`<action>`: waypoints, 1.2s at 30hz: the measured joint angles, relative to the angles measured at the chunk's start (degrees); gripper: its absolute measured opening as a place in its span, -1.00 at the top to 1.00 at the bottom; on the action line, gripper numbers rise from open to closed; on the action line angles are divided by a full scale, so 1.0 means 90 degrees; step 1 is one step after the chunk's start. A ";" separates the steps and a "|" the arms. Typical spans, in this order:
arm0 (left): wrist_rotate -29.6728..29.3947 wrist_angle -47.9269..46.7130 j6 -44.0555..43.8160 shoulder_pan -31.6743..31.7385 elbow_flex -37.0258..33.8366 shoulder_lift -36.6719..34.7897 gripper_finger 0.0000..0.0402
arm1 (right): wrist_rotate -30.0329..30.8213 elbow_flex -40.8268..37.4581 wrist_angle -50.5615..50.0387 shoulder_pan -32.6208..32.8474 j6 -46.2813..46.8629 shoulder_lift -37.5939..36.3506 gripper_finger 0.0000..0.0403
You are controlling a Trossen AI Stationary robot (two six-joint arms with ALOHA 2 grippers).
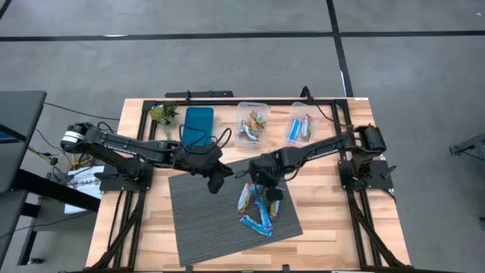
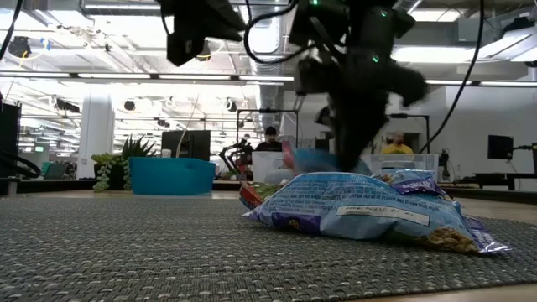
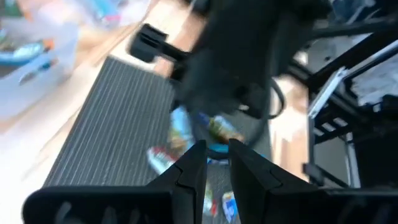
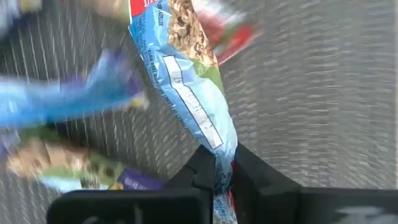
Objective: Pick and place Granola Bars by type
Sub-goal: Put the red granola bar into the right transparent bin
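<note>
Right claw (image 4: 222,171) is hanging over the grey ribbed mat (image 1: 197,220), at the top of the loose pile of granola bars (image 1: 259,206), and its two dark fingers are pinching the end of a blue-white bar (image 4: 186,99). That wrapper is running straight out from between the fingertips, with a red-wrapped bar (image 4: 233,34) lying just past its far end and other blue-white bars (image 4: 68,99) spread beside it on the mat. From table height, one big blue-white bar (image 2: 369,210) is lying flat on the mat in front, with the dark arm standing over it behind.

Left claw (image 1: 215,182) is hovering over the mat's upper edge, just left of the pile and apart from it; its fingers (image 3: 193,171) are sitting almost together with nothing between them, the bars lying on the mat beyond their tips.

At the back of the table (image 1: 151,220), a blue tray (image 1: 198,123) is sitting beside two clear tubs: one (image 1: 253,125) is holding orange-gold bars, the other (image 1: 301,125) blue-white ones.
</note>
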 joint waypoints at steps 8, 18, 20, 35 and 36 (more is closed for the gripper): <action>0.0531 0.0324 0.0858 0.0307 0.0345 -0.0057 0.72 | 0.0519 0.0007 -0.0080 -0.1073 0.2058 -0.1293 0.80; 0.2339 0.0291 0.2430 0.1026 0.0888 -0.0057 0.72 | 0.2338 -0.0080 -0.1970 -0.2948 0.4082 -0.2514 0.91; 0.2613 0.0306 0.2611 0.1150 0.0956 -0.0057 0.72 | 0.2297 -0.0261 -0.2228 -0.3314 0.4263 -0.2654 0.85; 0.2720 -0.0149 0.2826 0.1363 0.0984 -0.0057 0.72 | 0.1644 -0.0823 -0.2039 -0.4165 0.4092 -0.2611 0.64; 0.2718 -0.0156 0.2824 0.1363 0.0984 -0.0057 0.72 | 0.1646 -0.0823 -0.2035 -0.4167 0.4083 -0.2611 0.60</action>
